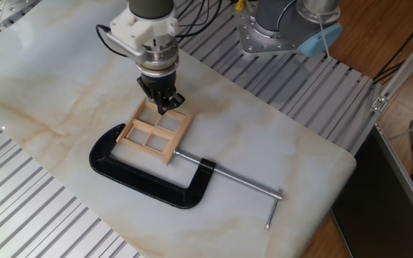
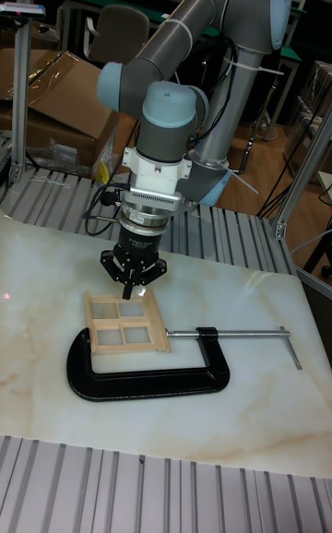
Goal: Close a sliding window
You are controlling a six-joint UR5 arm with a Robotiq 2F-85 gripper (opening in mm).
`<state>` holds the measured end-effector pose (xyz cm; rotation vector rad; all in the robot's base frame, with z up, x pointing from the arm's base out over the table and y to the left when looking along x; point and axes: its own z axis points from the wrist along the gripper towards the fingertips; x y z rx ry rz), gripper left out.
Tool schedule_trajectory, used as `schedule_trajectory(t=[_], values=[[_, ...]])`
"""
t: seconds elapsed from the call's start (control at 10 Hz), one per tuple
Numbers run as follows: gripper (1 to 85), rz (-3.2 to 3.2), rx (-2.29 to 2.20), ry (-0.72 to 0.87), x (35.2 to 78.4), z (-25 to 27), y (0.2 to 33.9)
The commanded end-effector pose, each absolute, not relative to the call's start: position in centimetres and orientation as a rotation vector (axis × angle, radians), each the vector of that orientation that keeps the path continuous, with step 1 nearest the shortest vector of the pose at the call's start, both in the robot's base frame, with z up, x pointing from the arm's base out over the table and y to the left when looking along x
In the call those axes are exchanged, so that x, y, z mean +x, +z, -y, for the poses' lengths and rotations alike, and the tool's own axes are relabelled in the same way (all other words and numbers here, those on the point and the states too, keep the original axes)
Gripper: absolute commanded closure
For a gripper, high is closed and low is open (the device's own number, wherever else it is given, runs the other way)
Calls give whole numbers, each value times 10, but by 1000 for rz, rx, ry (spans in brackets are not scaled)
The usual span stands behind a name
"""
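The black two-finger gripper [image 1: 165, 104], fingers together, is above the pale wooden four-pane sliding window [image 1: 154, 131] held in the black metal C-clamp [image 1: 149, 179] — next, probably a steady push along its track.

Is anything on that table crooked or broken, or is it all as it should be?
Nothing looks broken or spilled. The little wooden sliding window is held in a big black C-clamp on the marble table. The gripper points down at its far edge.
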<state>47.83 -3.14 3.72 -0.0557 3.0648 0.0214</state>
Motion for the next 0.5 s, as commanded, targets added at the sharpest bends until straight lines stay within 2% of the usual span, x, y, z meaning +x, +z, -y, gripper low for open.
schedule_trajectory(t=[0.0,0.4], values=[[850,-3056,-109,16,481,31,30],[850,-3031,-158,9,484,30,21]])
